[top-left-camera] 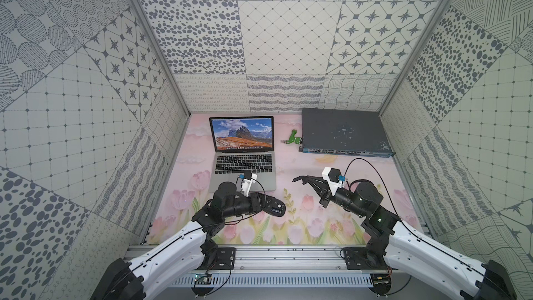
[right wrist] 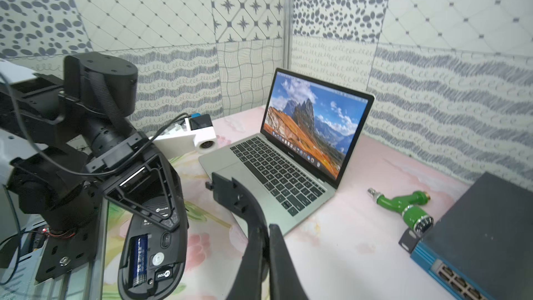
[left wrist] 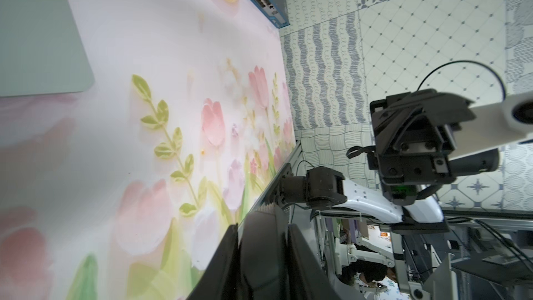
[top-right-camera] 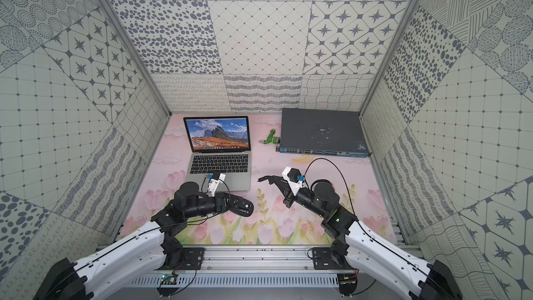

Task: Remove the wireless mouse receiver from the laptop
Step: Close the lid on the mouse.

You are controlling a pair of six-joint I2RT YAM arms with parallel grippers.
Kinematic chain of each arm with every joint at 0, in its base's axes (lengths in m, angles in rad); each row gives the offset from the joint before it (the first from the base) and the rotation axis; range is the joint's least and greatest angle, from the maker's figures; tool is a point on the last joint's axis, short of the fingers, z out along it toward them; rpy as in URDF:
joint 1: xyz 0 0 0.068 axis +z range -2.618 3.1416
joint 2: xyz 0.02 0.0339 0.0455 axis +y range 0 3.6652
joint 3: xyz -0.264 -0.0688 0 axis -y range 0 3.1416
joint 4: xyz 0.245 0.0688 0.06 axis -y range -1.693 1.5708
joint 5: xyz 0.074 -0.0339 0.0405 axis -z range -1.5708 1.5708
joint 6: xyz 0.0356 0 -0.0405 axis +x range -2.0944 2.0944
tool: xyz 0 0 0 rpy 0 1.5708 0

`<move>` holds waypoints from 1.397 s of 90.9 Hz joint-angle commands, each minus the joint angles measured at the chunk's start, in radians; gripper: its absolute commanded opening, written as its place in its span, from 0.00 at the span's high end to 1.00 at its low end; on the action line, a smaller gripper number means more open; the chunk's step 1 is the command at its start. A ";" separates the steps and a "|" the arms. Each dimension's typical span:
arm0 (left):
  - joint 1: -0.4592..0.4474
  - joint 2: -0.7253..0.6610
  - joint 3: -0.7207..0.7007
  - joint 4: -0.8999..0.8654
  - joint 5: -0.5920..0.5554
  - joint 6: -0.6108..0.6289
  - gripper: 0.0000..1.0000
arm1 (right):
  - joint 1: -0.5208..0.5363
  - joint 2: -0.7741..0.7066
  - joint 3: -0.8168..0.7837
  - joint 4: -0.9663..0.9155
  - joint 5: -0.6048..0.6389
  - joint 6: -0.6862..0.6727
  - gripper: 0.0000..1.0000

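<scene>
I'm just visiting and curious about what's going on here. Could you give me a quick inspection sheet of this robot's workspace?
Surface: pink flowered mat, flat.
Job's things: laptop open, screen lit; no receiver seen on its visible edge.
Clutter: green gadget beside a flat grey box.
Grippers: left gripper shut on a black mouse, underside showing; right gripper shut, apart from the laptop.
Cables: black cable arching over the right arm.
Surroundings: patterned walls on three sides.

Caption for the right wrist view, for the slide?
Left claw holds the mouse belly-up, battery showing, near the open laptop; right claw shut in the foreground.
</scene>
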 commanded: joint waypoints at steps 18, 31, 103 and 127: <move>0.030 -0.145 0.047 0.090 0.062 -0.374 0.86 | 0.126 -0.026 0.075 0.094 0.127 -0.321 1.00; 0.034 -0.152 0.068 0.122 0.040 -0.448 0.82 | 0.184 -0.020 0.064 0.174 0.161 -0.442 1.00; 0.039 -0.140 0.088 0.248 0.016 -0.574 0.85 | 0.518 0.315 -0.090 0.786 0.436 -1.064 1.00; 0.040 -0.133 0.081 0.270 0.022 -0.582 0.86 | 0.535 0.350 -0.113 0.932 0.484 -1.095 1.00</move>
